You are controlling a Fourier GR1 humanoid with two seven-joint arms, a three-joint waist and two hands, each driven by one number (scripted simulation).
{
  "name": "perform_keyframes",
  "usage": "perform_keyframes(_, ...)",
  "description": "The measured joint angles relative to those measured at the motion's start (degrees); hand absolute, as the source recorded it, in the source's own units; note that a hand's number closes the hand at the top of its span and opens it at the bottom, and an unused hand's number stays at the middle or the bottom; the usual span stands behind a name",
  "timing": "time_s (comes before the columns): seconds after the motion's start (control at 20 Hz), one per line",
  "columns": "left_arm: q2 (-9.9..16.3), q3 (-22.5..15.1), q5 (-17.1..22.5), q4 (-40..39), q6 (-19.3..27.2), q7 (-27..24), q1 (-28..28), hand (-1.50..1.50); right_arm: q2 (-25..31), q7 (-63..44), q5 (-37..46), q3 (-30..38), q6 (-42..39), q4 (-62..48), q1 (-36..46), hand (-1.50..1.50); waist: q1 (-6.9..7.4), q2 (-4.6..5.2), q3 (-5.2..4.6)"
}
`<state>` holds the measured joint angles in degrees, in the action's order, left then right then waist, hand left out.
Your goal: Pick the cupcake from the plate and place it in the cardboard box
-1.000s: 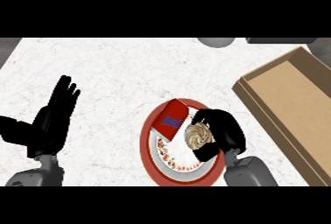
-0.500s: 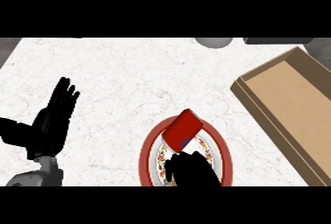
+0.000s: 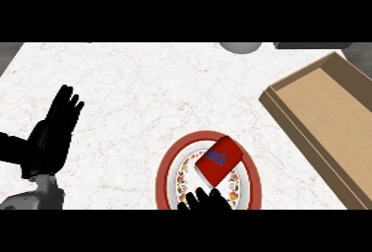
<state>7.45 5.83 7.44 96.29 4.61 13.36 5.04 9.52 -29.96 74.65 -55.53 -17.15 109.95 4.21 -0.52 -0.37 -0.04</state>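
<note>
At far left the left hand [image 3: 52, 135] rests open, fingers up. On the plate [image 3: 166, 173] a red packet [image 3: 216, 161] tilts; no cupcake shows. Right hand [image 3: 205, 201] at the plate's near edge, grip unclear. Box [image 3: 327, 115] sits right.

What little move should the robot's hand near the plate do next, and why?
Probably lift the right hand and swing it right toward the cardboard box. No cupcake shows on the plate, only a red packet, so the hand may be hiding it.
</note>
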Motion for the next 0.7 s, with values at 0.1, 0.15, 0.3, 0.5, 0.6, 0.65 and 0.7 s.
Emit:
perform_keyframes(0.1,0.1,0.1,0.2,0.6,-0.1,0.4,-0.1,0.0,0.5,0.5,0.7,0.3,-0.3,1.8,0.7,1.5,-0.06,-0.05,0.01)
perform_keyframes(0.15,0.2,0.2,0.2,0.9,0.1,0.8,0.0,0.0,0.5,0.5,1.0,0.7,0.1,2.9,0.8,1.5,-0.22,-0.1,0.02)
perform_keyframes(0.3,0.2,0.4,0.1,0.4,0.2,0.6,0.2,0.0,-1.0,-0.8,1.5,2.7,2.7,6.9,0.8,1.5,-0.81,-0.15,0.02)
perform_keyframes(0.5,0.0,0.1,-0.2,0.8,0.3,0.2,-0.6,0.0,-3.6,-5.1,2.5,5.9,2.6,15.2,0.6,1.5,-0.92,-0.2,0.0)
perform_keyframes(0.6,-0.3,0.0,-0.7,-0.1,0.7,-0.2,0.1,0.0,-4.9,-7.6,3.0,7.4,1.0,20.4,0.5,1.5,-1.08,-0.11,-0.01)
perform_keyframes(0.65,-0.5,-0.3,-0.9,-0.5,0.8,-0.2,0.5,0.0,-5.7,-8.9,3.0,8.3,-0.3,23.0,0.5,1.5,-0.98,-0.05,-0.01)
perform_keyframes(0.7,-0.2,-0.1,-0.8,-0.4,0.6,0.1,0.8,0.0,-6.5,-10.1,2.5,9.6,-1.6,25.4,0.9,1.5,-0.75,0.02,-0.01)
